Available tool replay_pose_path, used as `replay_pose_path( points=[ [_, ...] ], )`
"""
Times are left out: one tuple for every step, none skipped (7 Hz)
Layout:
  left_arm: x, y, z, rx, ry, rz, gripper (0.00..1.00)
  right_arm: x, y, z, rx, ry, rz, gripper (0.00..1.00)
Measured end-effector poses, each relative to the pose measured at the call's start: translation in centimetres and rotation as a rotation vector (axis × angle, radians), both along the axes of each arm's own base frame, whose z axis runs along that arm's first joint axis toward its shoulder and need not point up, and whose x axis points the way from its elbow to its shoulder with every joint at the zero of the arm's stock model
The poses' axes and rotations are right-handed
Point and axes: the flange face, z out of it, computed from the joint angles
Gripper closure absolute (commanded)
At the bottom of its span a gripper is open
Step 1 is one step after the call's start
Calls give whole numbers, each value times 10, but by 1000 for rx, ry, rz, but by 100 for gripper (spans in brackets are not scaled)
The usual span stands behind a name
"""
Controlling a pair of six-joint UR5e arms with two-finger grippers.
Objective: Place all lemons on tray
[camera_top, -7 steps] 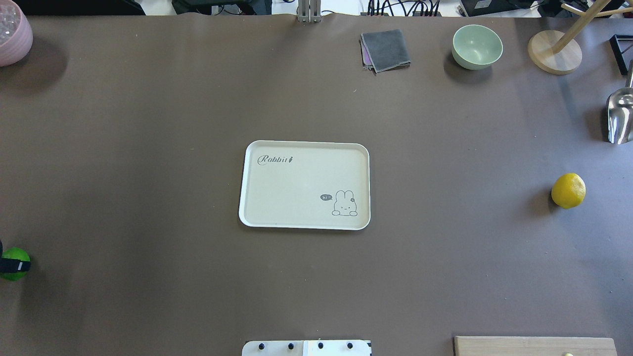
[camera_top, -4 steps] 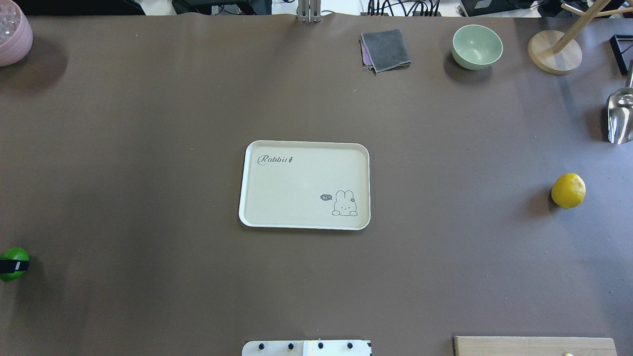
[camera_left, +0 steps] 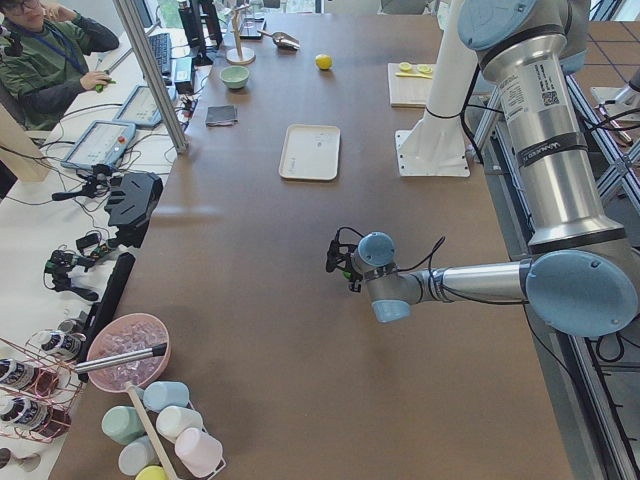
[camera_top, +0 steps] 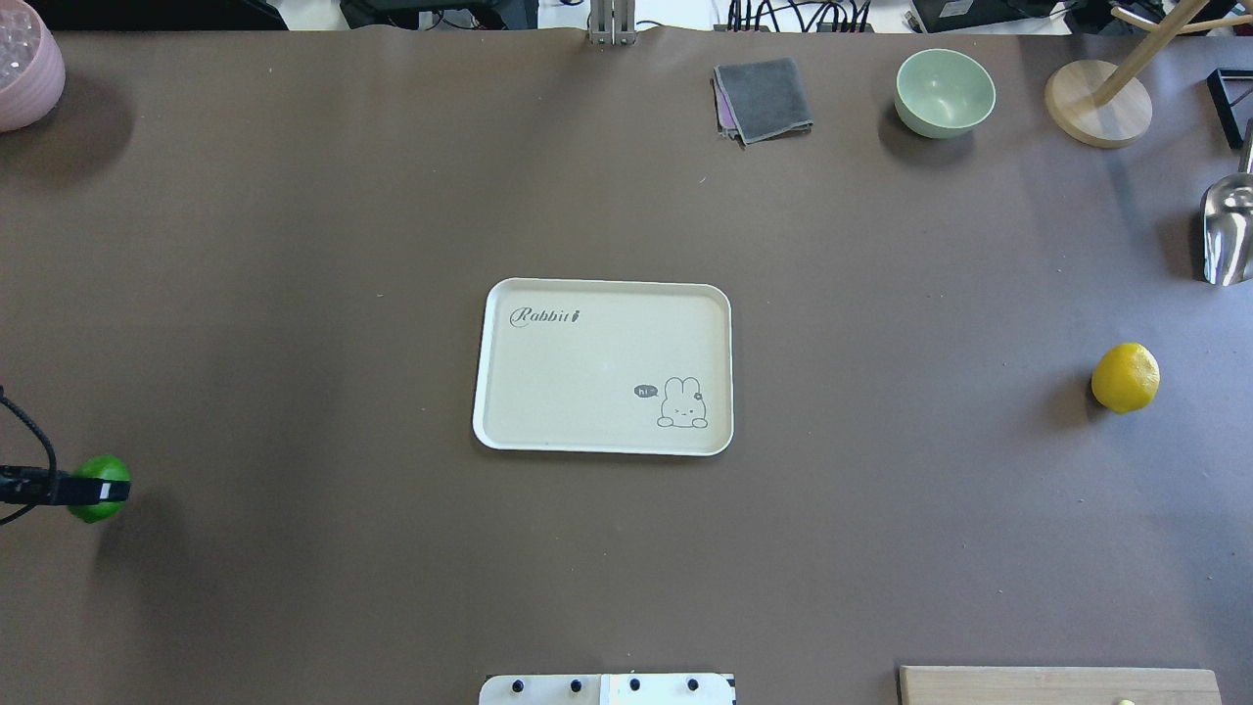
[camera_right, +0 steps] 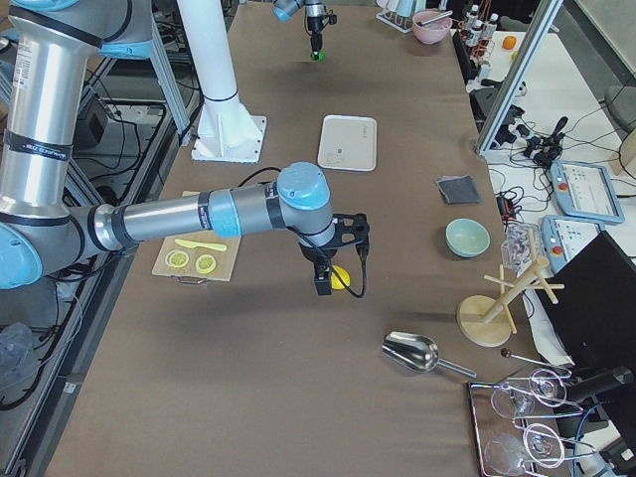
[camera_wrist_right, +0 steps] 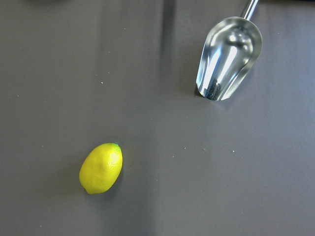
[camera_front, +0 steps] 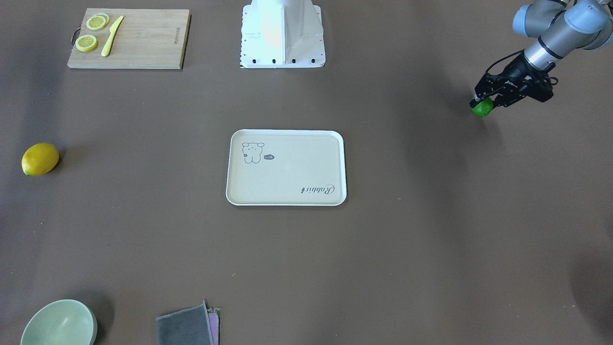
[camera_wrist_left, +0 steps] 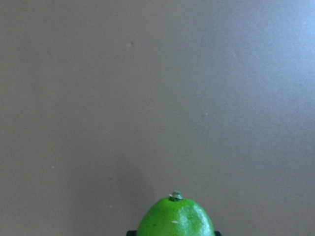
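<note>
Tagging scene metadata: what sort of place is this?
Probably a robotics lab data-collection station: a large robot arm mounted at a long table, a seated operator at the side bench, and a teach pendant lying there.

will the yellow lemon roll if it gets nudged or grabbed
The yellow lemon is oval and lies on its side, so a nudge would probably roll or spin it. Its skin looks smooth, so an off-centre pinch might slip. The left gripper holds the green lemon across its middle; that grip likely suits this one.
</note>
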Motion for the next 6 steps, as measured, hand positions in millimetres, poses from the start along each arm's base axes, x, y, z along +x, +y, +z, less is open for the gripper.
replay_pose_path(
  points=[
    [23, -21, -23, -9, 42, -21, 100, 0, 0, 1, -2, 0, 0, 0],
    [47, -44, -51, -15, 83, -40, 100, 0, 0, 1, -2, 1, 0, 0],
    [77, -72, -90, -17, 119, -53, 100, 0, 0, 1, 0, 1, -1, 0],
    [110, -102, -141, -27, 157, -72, 100, 0, -1, 1, 1, 1, -1, 0],
    [141, -129, -195, -56, 187, -106, 100, 0, 0, 1, 2, 0, -1, 0],
    [169, -145, -240, -78, 198, -136, 100, 0, 0, 1, 1, -1, -1, 0]
  ],
)
